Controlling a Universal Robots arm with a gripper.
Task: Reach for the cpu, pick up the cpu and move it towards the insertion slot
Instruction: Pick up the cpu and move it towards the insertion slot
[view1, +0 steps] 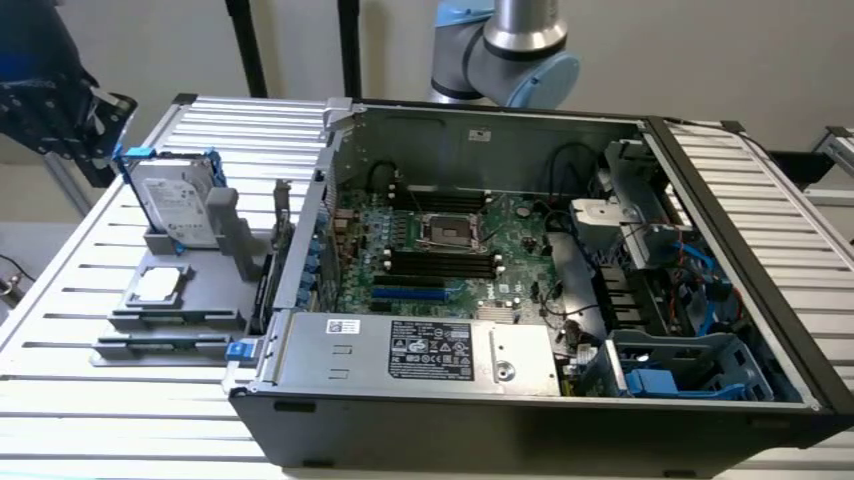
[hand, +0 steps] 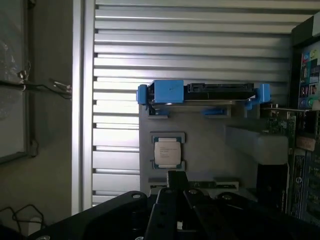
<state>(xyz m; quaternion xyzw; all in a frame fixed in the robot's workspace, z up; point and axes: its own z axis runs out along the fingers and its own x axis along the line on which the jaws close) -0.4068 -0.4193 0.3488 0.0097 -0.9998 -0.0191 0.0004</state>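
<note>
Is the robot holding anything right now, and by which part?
Nothing is held. The cpu lies in its grey holder, apart from the gripper.

You see: cpu (view1: 158, 284) silver, its holder (view1: 214, 292) grey, hard drive (view1: 180, 205) silver with blue rails, motherboard (view1: 518, 272) green, insertion slot (view1: 447, 232) silver-framed with dark centre, table (view1: 80, 400) pale ribbed stripes, case (view1: 534, 432) black.

Square silver cpu (view1: 158, 284) on grey plastic holder (view1: 187, 331) near metal surface's (view1: 80, 400) edge, before upright silver hard drive (view1: 180, 205), beside black case (view1: 400, 425).
</note>
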